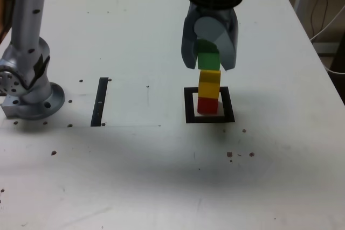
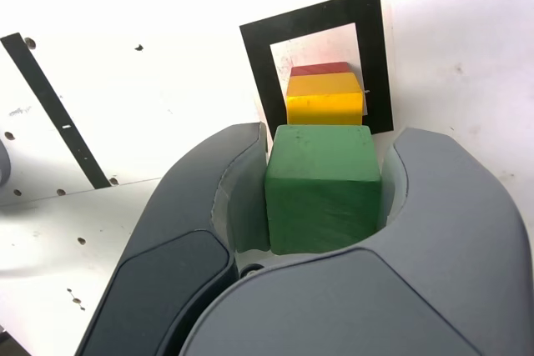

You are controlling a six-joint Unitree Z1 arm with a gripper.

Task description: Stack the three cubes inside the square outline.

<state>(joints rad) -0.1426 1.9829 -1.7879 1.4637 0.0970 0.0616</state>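
Green cube point(image 2: 321, 185) is in my pincer point(image 1: 209, 60), pinched between the two jaws on its opposite side faces. Jaws are nearly together, only as far apart as the cube is wide; wrist view shows both inner pads flat against it, no visible gap.

Location: in the exterior view the green cube sits right over the yellow cube point(image 1: 209, 83), which is on the red cube point(image 1: 207, 105). Red is inside the square outline point(image 1: 189, 106), mid-right of the surface point(image 1: 135, 176). I can't tell whether green's bottom face is already touching yellow or just hovering above it. In the wrist view green looks slightly offset from yellow, but that may be the viewing angle.

Handling, my read: small rigid blocks, matte faces, probably light. Stiff, so no give under the pads; matte finish should grip fine, no crush risk. Side-face grip near the middle of the cube is the right hold, since it keeps the bottom face free to land flat.

Main risk is the stack, not the cube: two loose blocks that a sideways nudge could knock over. Any drag from a pad on release could pull green off yellow or tip the column. I'd want it square over yellow and seated before spreading the jaws, then a straight lift out.

Black strip point(image 1: 100, 102) to the left is irrelevant.
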